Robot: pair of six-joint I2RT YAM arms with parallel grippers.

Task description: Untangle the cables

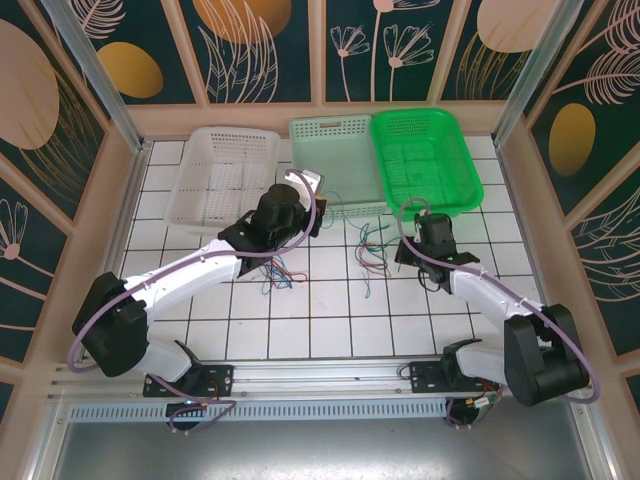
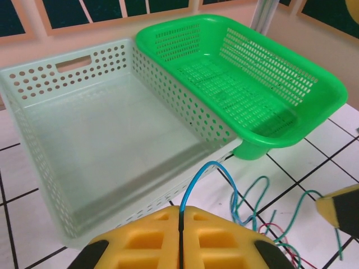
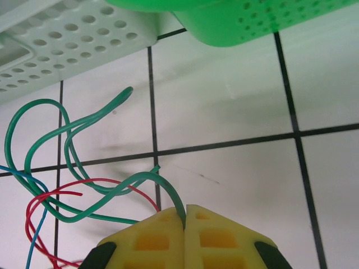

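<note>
Yellow pads of left gripper [image 2: 180, 217] pressed together; we see blue cable [image 2: 210, 163] pinched in seam, arcing over toward loose cables [image 1: 372, 248] on tile. Right gripper [image 3: 185, 216] likewise clenched, on green cable [image 3: 171, 193]; red cable [image 3: 90, 180] loops across it. We judge: draw grippers apart slowly, keep low, watch for red dragging along. Room: pale basket [image 2: 185, 109] and green basket [image 2: 291, 131] stand just ahead of both grippers. Open tile lies toward arm bases, so we favour pulling that way.
</note>
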